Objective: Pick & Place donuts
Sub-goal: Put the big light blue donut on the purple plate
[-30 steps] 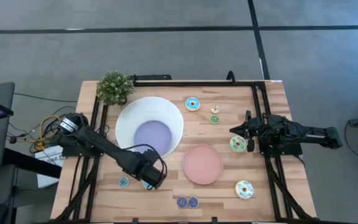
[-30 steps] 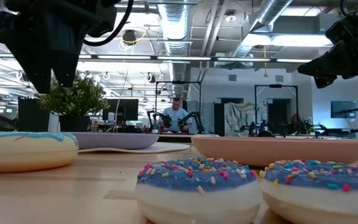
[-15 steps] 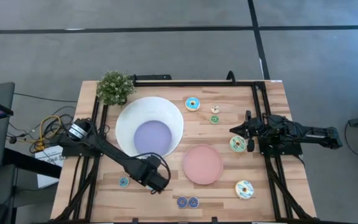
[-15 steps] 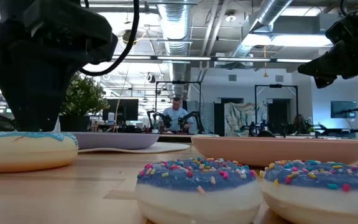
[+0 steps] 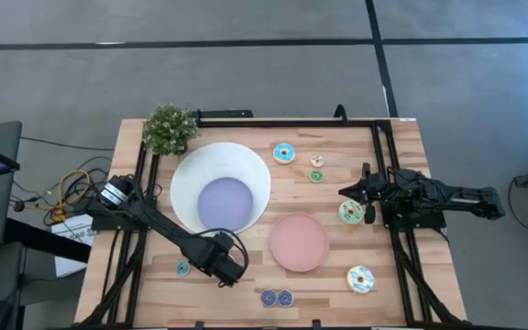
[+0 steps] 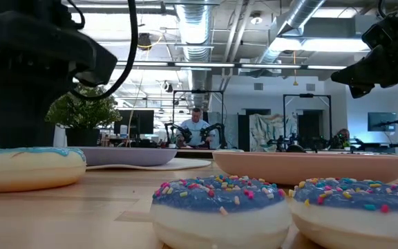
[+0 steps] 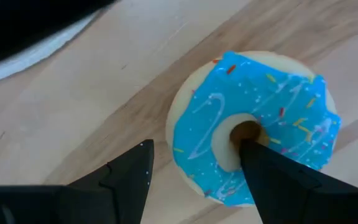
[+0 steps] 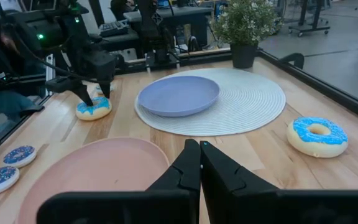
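Although no donut is yet seen on the pink plate [image 5: 299,243], a blue donut [image 7: 253,127] near the table's [image 5: 337,275] left front is straddled by the left pincer [image 7: 194,165], fingers apart; the right pincer [image 8: 199,165] waits together.

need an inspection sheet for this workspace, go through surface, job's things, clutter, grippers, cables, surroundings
surface: wooden table with a black frame along its edges
job's things: blue-iced donut under the left gripper; two dark blue donuts at the near edge; more donuts lie loose; pink plate and purple plate hold no donuts
clutter: potted plant at a far corner
grippers: left gripper open, one finger in the donut's hole, the other outside its rim; right gripper shut, holding nothing, raised over the right side
cables: bundle beside the table by the left arm's base
surroundings: grey floor; a person seated far behind
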You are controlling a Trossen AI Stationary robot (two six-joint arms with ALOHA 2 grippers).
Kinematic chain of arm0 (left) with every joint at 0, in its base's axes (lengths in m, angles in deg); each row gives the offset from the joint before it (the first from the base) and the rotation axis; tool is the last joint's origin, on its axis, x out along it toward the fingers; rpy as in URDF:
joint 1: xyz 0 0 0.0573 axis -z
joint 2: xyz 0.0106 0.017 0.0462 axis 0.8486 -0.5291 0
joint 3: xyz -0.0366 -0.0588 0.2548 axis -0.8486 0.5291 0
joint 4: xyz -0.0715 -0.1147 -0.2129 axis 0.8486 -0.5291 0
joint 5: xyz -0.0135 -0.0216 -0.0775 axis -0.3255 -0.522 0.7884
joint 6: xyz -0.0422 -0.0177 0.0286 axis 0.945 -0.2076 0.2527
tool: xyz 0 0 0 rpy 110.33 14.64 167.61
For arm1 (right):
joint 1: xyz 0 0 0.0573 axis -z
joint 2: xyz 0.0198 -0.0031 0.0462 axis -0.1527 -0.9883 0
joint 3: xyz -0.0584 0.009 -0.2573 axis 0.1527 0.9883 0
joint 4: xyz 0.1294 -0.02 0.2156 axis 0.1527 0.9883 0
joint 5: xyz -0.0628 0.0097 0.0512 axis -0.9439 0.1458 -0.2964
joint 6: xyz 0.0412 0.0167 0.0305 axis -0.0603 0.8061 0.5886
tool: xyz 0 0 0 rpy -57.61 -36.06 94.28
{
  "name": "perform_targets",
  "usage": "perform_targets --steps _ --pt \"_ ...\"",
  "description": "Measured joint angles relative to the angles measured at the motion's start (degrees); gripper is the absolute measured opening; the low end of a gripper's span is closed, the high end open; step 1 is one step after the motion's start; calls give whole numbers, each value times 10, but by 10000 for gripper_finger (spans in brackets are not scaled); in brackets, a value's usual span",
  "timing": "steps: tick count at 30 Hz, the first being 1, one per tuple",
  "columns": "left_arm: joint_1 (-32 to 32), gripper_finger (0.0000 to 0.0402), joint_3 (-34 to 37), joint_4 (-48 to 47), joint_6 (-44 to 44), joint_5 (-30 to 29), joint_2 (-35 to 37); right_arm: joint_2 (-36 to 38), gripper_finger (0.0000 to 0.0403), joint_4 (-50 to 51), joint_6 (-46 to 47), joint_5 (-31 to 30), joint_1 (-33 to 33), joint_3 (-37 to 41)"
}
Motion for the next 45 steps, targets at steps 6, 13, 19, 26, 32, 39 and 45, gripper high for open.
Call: perform_targets --steps 6,13,19,26,32,39,45 --pt "-14 234 0 7 -2 -15 0 0 0 0 0 0 0 0" --pt "-19 234 0 28 -16 -20 0 0 0 0 0 0 0 0" --pt "-19 233 0 27 -20 -24 0 0 0 0 0 0 0 0" --pt "-19 193 0 26 -24 -25 0 0 0 0 0 0 0 0" --pt "-20 156 0 27 -22 -24 0 0 0 0 0 0 0 0" --pt "-40 148 -35 -17 -39 -13 3 0 0 0 0 0 0 0" --pt "-93 148 -118 -153 -141 -35 15 0 0 0 0 0 0 0"
